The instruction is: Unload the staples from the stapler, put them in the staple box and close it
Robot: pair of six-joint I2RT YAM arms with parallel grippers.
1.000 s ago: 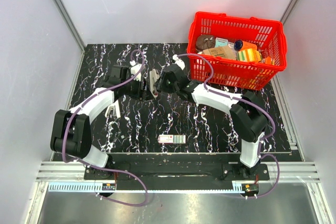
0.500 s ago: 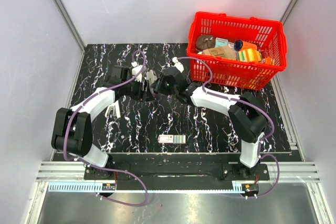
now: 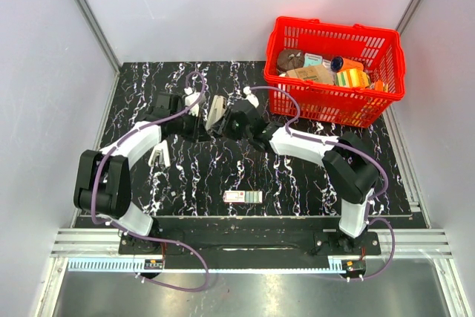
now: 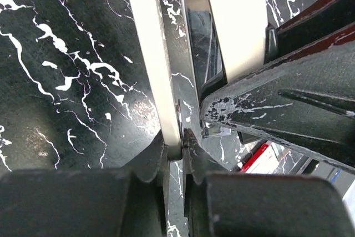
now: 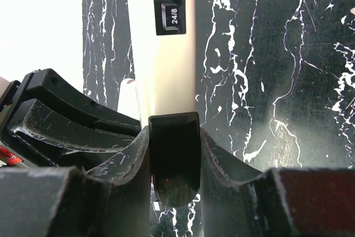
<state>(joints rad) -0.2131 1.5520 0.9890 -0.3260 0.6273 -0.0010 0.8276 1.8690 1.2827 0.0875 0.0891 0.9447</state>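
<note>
The white stapler (image 3: 215, 112) hangs above the table's back middle, held between both grippers with its two arms spread in a narrow V. My left gripper (image 3: 200, 125) (image 4: 176, 145) is shut on the tip of one slim white arm (image 4: 147, 54). The other white arm (image 4: 233, 20) and a shiny metal channel (image 4: 197, 31) run beside it. My right gripper (image 3: 228, 120) (image 5: 175, 131) is shut on the stapler's black end (image 5: 175, 159), below the white body (image 5: 166, 54) marked 24/8. I cannot make out the staples.
A red basket (image 3: 386, 57) of groceries stands at the back right. A small red-white-green box (image 3: 243, 196) lies near the front middle. A small white object (image 3: 159, 156) lies by the left arm, and a tiny light bit (image 3: 172, 193) lies in front of it.
My left gripper has closed onto the stapler's arm. My right gripper has shifted slightly toward the front, with the stapler's arms now spread.
</note>
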